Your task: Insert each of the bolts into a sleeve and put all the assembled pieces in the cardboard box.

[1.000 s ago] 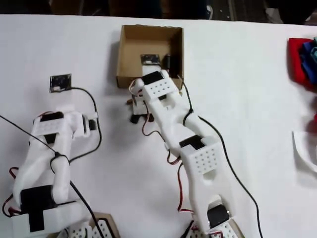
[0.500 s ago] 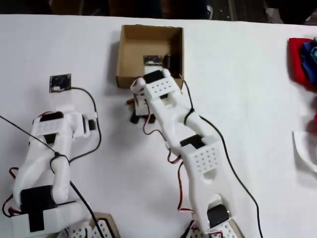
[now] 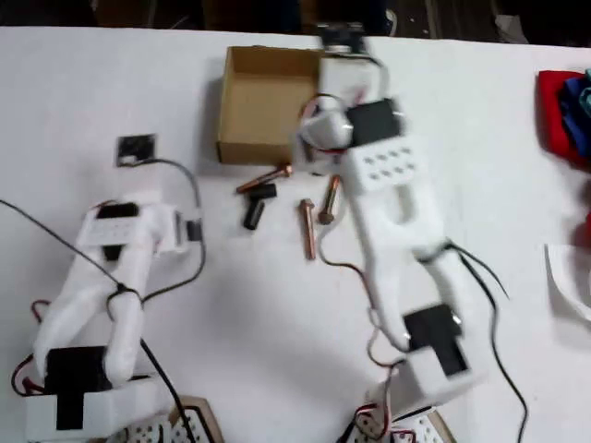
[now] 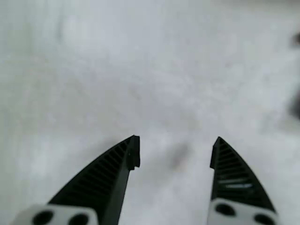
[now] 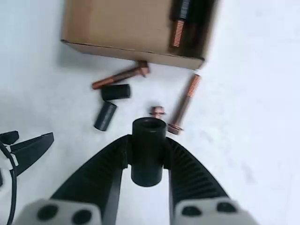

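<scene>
My right gripper (image 5: 147,140) is shut on a black sleeve (image 5: 148,157), held upright above the table near the cardboard box (image 5: 122,23). A bolt in a dark sleeve (image 5: 180,23) lies inside the box. In front of the box (image 3: 263,101) lie three copper bolts (image 3: 265,178) (image 3: 307,228) (image 3: 330,199) and two black sleeves (image 3: 261,191) (image 3: 252,214). The right arm (image 3: 379,166) covers the box's right side. My left gripper (image 4: 173,152) stands open over bare table at the left, with nothing between its fingers.
The left arm (image 3: 115,249) stands on the left half of the white table (image 3: 462,111). A red and blue cloth bundle (image 3: 565,101) and a white object (image 3: 568,281) sit at the right edge. Cables trail from both arms.
The right arm rose and swung from in front of the box to its right side, uncovering the bolts and sleeves on the table. The left arm shifted slightly right.
</scene>
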Robot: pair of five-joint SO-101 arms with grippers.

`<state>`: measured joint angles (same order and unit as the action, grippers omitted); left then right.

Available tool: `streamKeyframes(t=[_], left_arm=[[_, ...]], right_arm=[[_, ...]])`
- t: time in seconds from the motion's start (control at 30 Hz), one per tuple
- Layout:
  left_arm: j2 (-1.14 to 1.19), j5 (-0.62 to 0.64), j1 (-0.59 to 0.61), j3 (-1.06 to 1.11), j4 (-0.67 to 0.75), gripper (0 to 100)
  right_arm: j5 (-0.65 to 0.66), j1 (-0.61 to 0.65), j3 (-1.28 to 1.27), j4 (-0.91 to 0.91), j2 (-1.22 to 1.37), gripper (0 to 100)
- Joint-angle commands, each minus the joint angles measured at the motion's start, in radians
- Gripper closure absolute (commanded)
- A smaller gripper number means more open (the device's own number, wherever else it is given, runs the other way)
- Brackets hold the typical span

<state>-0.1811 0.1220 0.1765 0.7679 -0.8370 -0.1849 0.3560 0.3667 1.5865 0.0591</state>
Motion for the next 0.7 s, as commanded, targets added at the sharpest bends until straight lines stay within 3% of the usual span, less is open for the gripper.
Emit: streamKeyframes(t=[0.0,0.23,0.47,0.67], left_arm=[[-0.006,0.178,-0.170,-0.108,-0.089,74],[-0.002,0.258,-0.446,-0.200,-0.069,74],[0.034,0.592,-0.557,-0.275,0.069,74],[0.238,0.617,-0.595,-0.400,0.084,74]], right_arm=[[0.008,-0.104,-0.175,-0.010,-0.223,97.5],[0.101,-0.309,-0.686,-0.202,-0.680,97.5],[0.163,-0.429,-1.013,-0.317,-1.027,97.5],[0.163,-0.506,-1.080,-0.318,-1.106,97.5]])
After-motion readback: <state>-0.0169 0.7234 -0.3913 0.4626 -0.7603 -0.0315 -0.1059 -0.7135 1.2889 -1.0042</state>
